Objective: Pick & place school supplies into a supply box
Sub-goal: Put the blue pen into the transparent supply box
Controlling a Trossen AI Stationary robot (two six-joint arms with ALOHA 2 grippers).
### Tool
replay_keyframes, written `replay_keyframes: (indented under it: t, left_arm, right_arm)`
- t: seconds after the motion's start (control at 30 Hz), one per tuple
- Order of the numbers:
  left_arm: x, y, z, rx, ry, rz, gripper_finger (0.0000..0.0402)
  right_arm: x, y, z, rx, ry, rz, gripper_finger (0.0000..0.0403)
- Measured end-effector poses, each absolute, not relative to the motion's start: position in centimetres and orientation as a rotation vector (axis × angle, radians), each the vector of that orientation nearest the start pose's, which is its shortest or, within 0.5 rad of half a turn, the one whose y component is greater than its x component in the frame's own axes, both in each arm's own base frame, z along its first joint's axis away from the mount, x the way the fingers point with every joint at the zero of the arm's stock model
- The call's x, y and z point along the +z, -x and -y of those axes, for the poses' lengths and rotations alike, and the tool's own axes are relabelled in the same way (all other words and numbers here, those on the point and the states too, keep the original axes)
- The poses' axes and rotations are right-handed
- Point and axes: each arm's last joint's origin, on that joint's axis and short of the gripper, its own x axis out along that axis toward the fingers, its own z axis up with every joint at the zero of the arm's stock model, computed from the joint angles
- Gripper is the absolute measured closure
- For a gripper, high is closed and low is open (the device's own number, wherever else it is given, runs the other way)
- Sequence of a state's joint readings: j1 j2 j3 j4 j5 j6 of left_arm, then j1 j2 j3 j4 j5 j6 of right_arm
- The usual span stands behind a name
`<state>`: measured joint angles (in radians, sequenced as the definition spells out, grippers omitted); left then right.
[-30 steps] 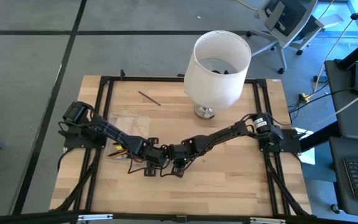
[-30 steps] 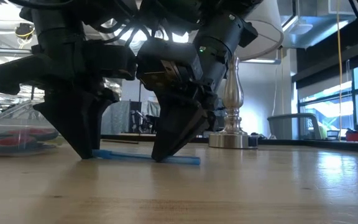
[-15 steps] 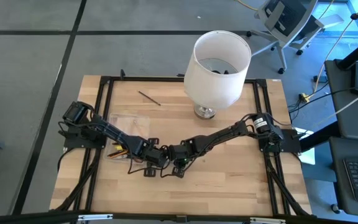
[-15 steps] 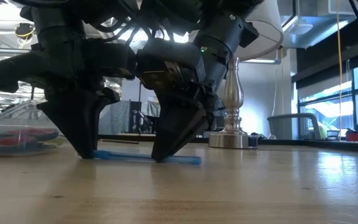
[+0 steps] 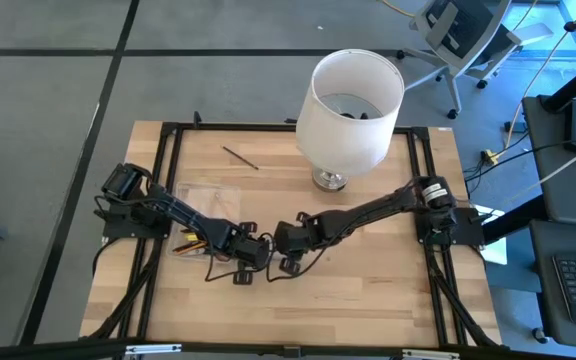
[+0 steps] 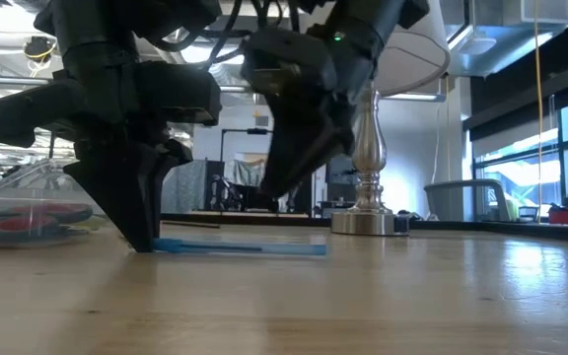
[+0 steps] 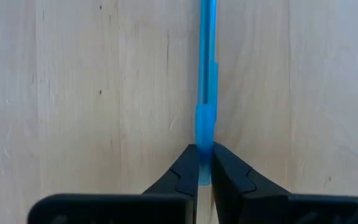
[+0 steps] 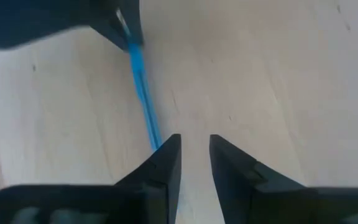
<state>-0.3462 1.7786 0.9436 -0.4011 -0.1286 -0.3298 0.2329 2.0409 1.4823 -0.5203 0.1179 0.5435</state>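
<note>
A blue pen [image 6: 240, 248] lies flat on the wooden table, seen also in the left wrist view [image 7: 205, 62] and the right wrist view [image 8: 143, 93]. My left gripper [image 6: 144, 242] stands at its left end, shut on it. My right gripper [image 6: 272, 189] hangs above the pen's middle with a small gap between its fingers [image 8: 194, 146] and nothing in it. The clear supply box [image 5: 203, 205] sits at the table's left, with red scissors [image 6: 18, 223] and yellow and orange pencils [image 5: 190, 240] in it. My left gripper pinches the pen's end [image 7: 204, 163] between its two fingertips. The fingers come steeply from above, pointing down. The pen runs away from them flat along the table, its whole length resting on the wood [image 6: 264, 250].
A big white lampshade [image 5: 353, 100] on a metal lamp foot [image 6: 368, 219] stands at the back right. One dark pencil [image 5: 240, 158] lies alone at the far side. Bare wood stretches along the near edge and to the right.
My right gripper has come off the blue pen and risen well clear of it, tipping a little. The pen stays flat on the table, with my left gripper still at its end.
</note>
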Motion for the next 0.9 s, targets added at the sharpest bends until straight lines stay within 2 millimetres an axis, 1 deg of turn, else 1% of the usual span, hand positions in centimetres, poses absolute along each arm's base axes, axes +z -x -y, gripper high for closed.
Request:
replay_keyframes:
  t: [0.1, 0.3, 0.37, 0.43, 0.53, 0.7, 0.8, 0.9]
  left_arm:
    - [12.9, -29.8, 10.3, 0.011, -0.003, -1.214, 0.0386]
    - [12.9, -29.7, 10.3, 0.010, -0.005, -1.217, 0.0386]
    - [12.9, -29.7, 10.3, 0.009, -0.007, -1.219, 0.0386]
    - [12.9, -29.7, 10.3, 0.010, -0.008, -1.221, 0.0386]
    - [12.9, -29.6, 10.3, 0.010, -0.009, -1.224, 0.0386]
    - [12.9, -29.7, 10.4, 0.007, -0.005, -1.213, 0.0386]
    - [12.9, -29.8, 10.4, -0.001, 0.003, -1.204, 0.0385]
    - [12.9, -29.9, 10.4, -0.004, 0.007, -1.188, 0.0379]
  right_arm:
    - [17.9, -41.3, -9.5, -0.184, -0.303, -1.050, 0.0314]
    - [17.9, -41.1, -9.4, -0.189, -0.301, -1.067, 0.0314]
    - [18.3, -40.8, -9.5, -0.187, -0.298, -1.075, 0.0314]
    - [19.2, -40.6, -9.9, -0.176, -0.295, -1.055, 0.0314]
    - [20.4, -39.9, -11.0, -0.190, -0.251, -1.010, 0.0314]
    - [22.6, -38.0, -13.2, -0.223, -0.109, -0.955, 0.0314]
    - [23.3, -37.1, -14.2, -0.210, -0.099, -0.951, 0.0314]
    - [23.9, -35.9, -14.6, -0.265, -0.072, -0.962, 0.0314]
